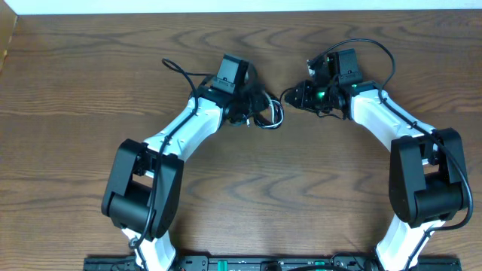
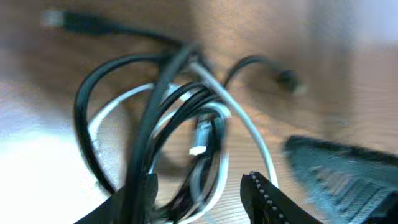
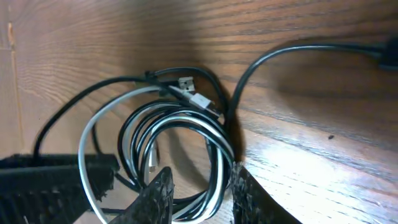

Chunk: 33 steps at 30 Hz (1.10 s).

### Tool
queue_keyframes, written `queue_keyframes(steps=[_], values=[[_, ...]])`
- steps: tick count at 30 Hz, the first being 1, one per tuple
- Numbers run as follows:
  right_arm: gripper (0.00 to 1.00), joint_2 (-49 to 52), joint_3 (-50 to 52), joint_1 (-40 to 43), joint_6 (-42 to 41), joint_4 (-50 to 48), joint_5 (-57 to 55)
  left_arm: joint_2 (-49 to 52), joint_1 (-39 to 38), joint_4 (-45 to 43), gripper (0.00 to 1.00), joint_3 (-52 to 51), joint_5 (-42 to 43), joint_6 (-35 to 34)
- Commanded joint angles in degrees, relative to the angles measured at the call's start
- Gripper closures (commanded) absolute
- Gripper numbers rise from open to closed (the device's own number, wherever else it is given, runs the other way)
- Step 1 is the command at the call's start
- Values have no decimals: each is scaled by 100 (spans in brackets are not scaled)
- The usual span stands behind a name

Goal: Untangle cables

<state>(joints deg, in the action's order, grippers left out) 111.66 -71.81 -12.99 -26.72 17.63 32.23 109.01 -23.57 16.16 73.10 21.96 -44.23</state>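
Brown wood-grain table (image 1: 241, 196), seen from above, with two white robot arms (image 1: 188, 124) reaching in toward its middle.

Left gripper (image 2: 199, 180): the jaws are part open, low over the tangle, and clamp nothing. Between its fingers lie coils of the black cable (image 2: 84, 106) and the white cable (image 2: 249, 124), wound through each other. Black strands rest against the finger at the left of its wrist view, and a gap shows beside the other finger. Just ahead of the fingertips a silver plug (image 2: 200, 134) sits inside the coil. Farther ahead, one black tail runs off left, and another curls right to a small dark plug end (image 2: 287, 78).

Right gripper (image 3: 201, 171), facing the left one across the same bundle: the jaws are part open, with a few black and white strands passing between them, close to the finger at the right of its view. Whether it pinches them cannot be told. A black loop arcs away ahead and to its right.

The likely step is getting a hold on each cable so they can be drawn apart. To do it well, each gripper should close on one colour only, for instance the left on black and the right on white. The pull should be slow, in opposite directions and low to the table. The silver plug needs watching, so that it slips through the coil rather than snagging and tightening it.
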Motion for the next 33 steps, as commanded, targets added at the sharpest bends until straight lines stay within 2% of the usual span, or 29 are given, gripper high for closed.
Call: queue_keyframes(steps=[1,4,10,18,27,29,30,33], values=[[73,4,-7,-13,68,-2,-87,-402,13,684,52,101,-1130,262],[73,4,-7,-28,66,-28,-151,-431,13,903,51,101,-1392,260],[74,4,-7,-157,66,-44,-216,28,13,780,50,94,-1526,236],[74,4,-7,-164,66,-39,-326,223,13,90,47,94,-1493,173],[74,4,-7,-164,68,-24,-490,184,424,1204,43,96,-1711,396],[73,4,-7,-164,66,-26,-490,155,507,1244,42,96,-1707,455],[73,4,-7,-164,68,-26,-490,122,570,1248,38,101,-1705,455],[73,4,-7,-164,68,-24,-492,103,616,1185,34,103,-1681,455]])
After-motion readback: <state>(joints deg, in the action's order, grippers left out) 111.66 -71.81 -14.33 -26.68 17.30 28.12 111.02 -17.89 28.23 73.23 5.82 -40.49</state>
